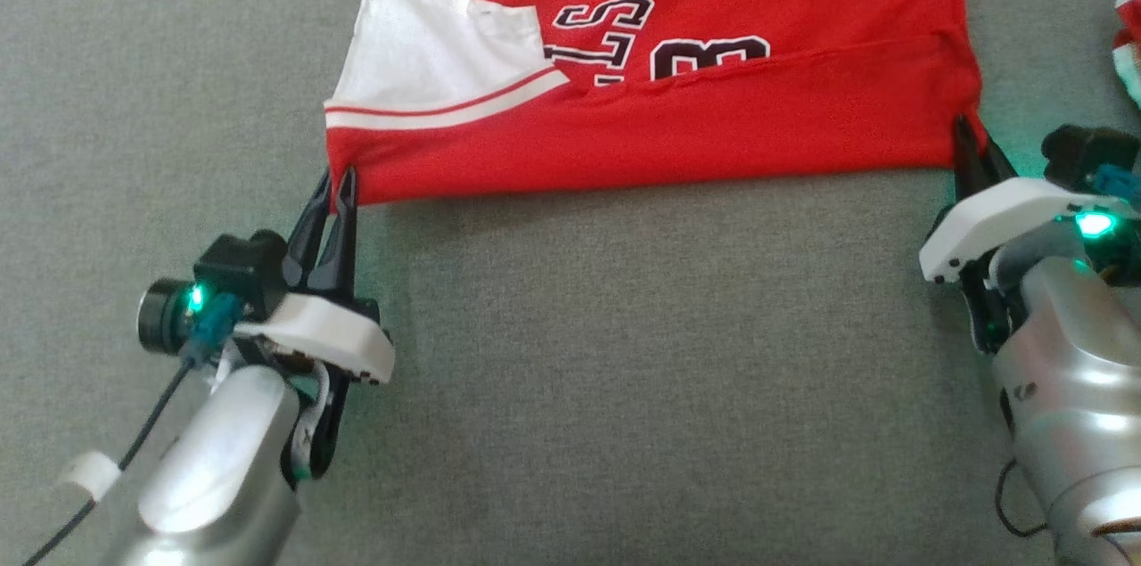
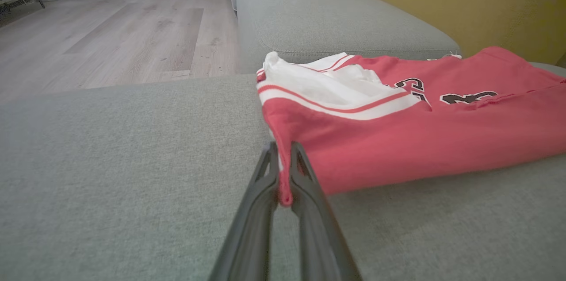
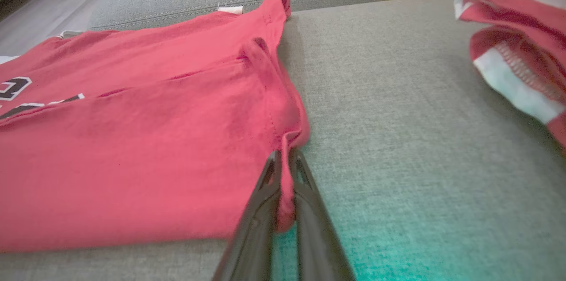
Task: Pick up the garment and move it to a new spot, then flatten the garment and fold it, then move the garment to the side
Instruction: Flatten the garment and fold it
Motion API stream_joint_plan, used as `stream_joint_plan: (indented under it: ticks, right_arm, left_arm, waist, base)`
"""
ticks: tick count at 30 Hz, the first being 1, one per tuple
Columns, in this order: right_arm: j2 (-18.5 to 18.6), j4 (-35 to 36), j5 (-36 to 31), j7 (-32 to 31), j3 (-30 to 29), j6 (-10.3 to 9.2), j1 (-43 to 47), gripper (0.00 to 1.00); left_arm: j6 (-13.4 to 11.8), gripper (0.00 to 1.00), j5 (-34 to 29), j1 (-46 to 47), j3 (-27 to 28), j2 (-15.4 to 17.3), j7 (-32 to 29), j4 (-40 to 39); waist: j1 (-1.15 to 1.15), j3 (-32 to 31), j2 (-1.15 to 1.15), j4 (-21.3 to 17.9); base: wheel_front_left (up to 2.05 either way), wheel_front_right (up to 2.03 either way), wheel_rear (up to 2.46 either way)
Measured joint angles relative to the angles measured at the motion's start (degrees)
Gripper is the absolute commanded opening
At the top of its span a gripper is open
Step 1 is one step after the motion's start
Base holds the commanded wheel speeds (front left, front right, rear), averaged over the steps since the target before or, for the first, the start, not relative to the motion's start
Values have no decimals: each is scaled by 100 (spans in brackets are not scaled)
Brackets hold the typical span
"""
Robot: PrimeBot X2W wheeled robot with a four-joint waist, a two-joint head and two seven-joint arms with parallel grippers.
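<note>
The garment [image 1: 677,111] is a red jersey with white striped sleeves and dark lettering, lying partly folded on the grey sofa seat [image 1: 624,352]. Its near edge runs straight between my two grippers. My left gripper [image 1: 334,192] is shut on the near left corner, and the left wrist view shows red cloth [image 2: 398,139] pinched between the two dark fingers [image 2: 283,170]. My right gripper [image 1: 967,143] is shut on the near right corner, with a fold of the garment [image 3: 132,148] squeezed between its fingers [image 3: 285,183] in the right wrist view.
A second red and white garment [image 1: 1128,40] lies at the right edge of the seat, also as a bunched piece [image 3: 517,55] in the right wrist view. A grey cushion [image 2: 336,20] and a yellow wall [image 2: 464,2] lie beyond; wooden floor [image 2: 110,33] lies off the seat's left.
</note>
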State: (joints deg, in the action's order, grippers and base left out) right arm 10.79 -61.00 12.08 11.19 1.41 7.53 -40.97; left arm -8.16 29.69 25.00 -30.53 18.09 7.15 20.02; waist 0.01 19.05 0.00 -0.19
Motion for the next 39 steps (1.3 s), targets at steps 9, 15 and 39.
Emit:
stream_joint_plan:
  ticks: [9,15,39]
  right_arm:
    - [234,4,211,201,522,0,525,0]
    - [445,323,281,261,709,0,1249,0]
    - [722,2496,309,-220,10,1,3111,100]
  left_arm:
    - [-51,0,75,-835,-109,22,151,-188]
    - [-162,0,191,-1600,-212,70,149,-504]
    - [-476,100,453,-2601,-460,312,-433,-1278]
  waist:
    - [-1,-466,0,-64]
    - [-2,-782,0,-129]
    - [-1,-979,0,-194]
  base:
    - [0,0,0]
    - [0,0,0]
    - [0,0,0]
